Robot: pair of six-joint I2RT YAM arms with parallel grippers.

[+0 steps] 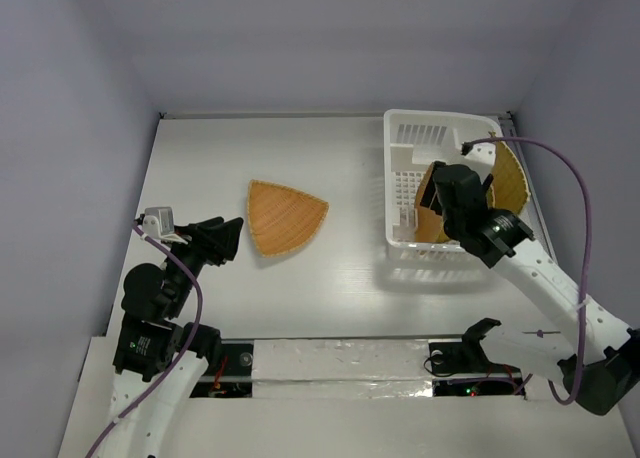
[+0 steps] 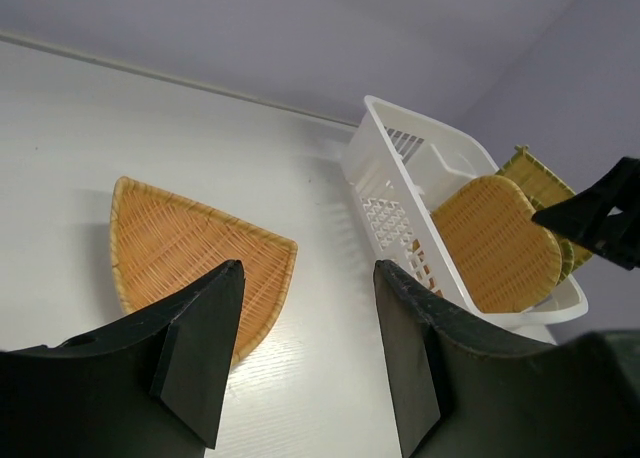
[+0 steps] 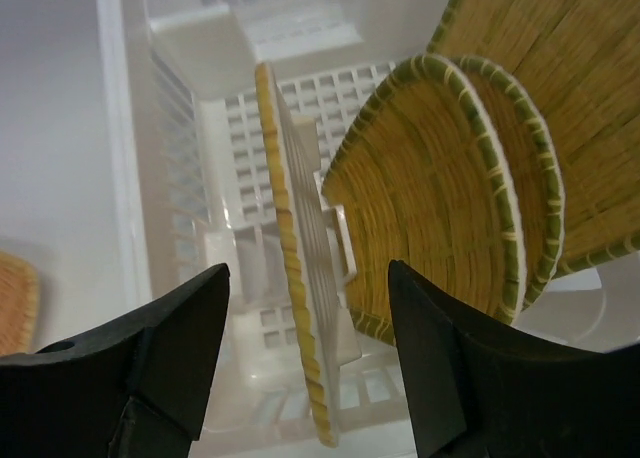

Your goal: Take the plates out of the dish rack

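Observation:
A rounded-triangle wicker plate (image 1: 285, 217) lies flat on the table, left of the white dish rack (image 1: 400, 173); it also shows in the left wrist view (image 2: 190, 253). Several wicker plates stand on edge in the rack (image 3: 160, 178): a thin yellow-rimmed one (image 3: 292, 268) seen edge-on, two green-rimmed ones (image 3: 440, 198) and a larger one (image 3: 570, 108) behind. My right gripper (image 3: 310, 318) is open above the rack, its jaws on either side of the edge-on plate, not touching it. My left gripper (image 2: 305, 328) is open and empty over bare table near the flat plate.
The rack stands at the table's far right, close to the right wall (image 1: 590, 68). A purple cable (image 1: 575, 208) loops over the right arm. The table's near edge has a foil-covered strip (image 1: 340, 358).

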